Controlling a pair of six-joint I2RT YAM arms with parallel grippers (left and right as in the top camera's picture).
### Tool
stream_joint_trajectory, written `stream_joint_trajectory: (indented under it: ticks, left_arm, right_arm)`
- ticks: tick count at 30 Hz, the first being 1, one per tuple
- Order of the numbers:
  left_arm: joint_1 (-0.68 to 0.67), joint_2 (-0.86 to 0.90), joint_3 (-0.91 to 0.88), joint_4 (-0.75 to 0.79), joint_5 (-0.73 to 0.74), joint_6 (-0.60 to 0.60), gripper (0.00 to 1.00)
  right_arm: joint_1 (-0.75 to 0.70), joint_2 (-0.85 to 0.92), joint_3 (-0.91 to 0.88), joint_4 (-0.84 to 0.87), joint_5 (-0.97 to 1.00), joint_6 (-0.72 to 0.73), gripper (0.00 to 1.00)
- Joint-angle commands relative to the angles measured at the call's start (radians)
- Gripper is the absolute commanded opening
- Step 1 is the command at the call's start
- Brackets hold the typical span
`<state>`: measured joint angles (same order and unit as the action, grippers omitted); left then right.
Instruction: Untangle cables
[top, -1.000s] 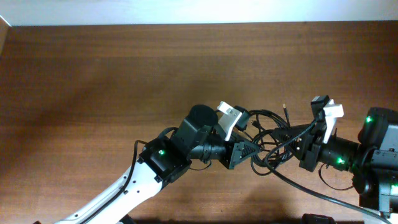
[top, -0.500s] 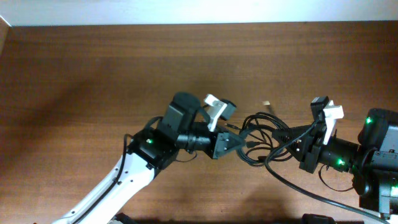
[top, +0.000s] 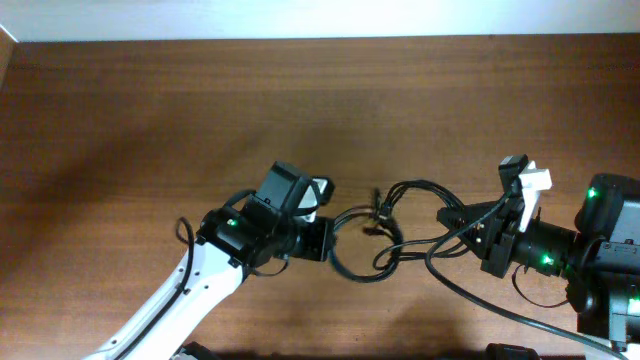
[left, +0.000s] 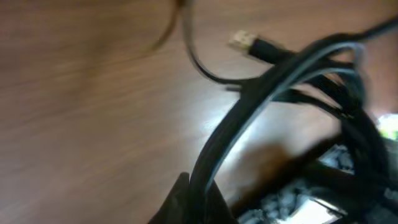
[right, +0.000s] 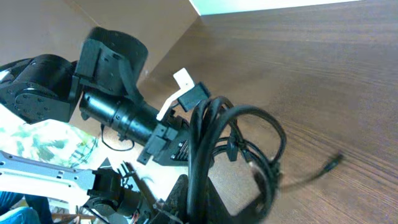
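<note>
Two thin black cables (top: 400, 222) spread in tangled loops over the wooden table (top: 150, 110), right of centre, strung between both grippers. At the tangle's left edge, the left gripper (top: 328, 240) has its jaws pinched tight on the cables. Its wrist view shows strands rising from between the fingers (left: 177, 200), with a silver-tipped plug (left: 242, 42) hanging above the wood beyond. Farther right, the right gripper (top: 452, 218) is clamped on the bundle's right side, with several loops bunched above its fingers (right: 176, 198).

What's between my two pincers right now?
Only the cables, looped and tangled over bare table, running from left pincer to right pincer; overhead view shows it.
</note>
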<state>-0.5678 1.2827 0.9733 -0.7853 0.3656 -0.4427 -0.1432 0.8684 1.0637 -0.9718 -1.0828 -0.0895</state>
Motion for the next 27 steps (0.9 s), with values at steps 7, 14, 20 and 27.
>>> stream_joint_trajectory:
  ticks: [7,14,20,27]
  left_arm:
    - [0.015,-0.006,-0.004,-0.085,-0.356,-0.045,0.0]
    - [0.014,-0.037,-0.003,-0.058,-0.299,-0.041,0.0]
    - [0.028,-0.212,-0.003,-0.022,-0.265,-0.02,0.0]
    - [0.029,-0.405,-0.003,0.09,-0.226,0.056,0.0]
  right_arm:
    - [0.0,-0.01,0.015,0.005,-0.032,0.0,0.04]
    - [-0.001,-0.01,0.015,0.0,0.05,0.049,0.04]
    - [-0.001,-0.01,0.015,0.003,0.462,0.418,0.04]
    - [-0.001,-0.009,0.015,-0.081,0.658,0.505,0.16]
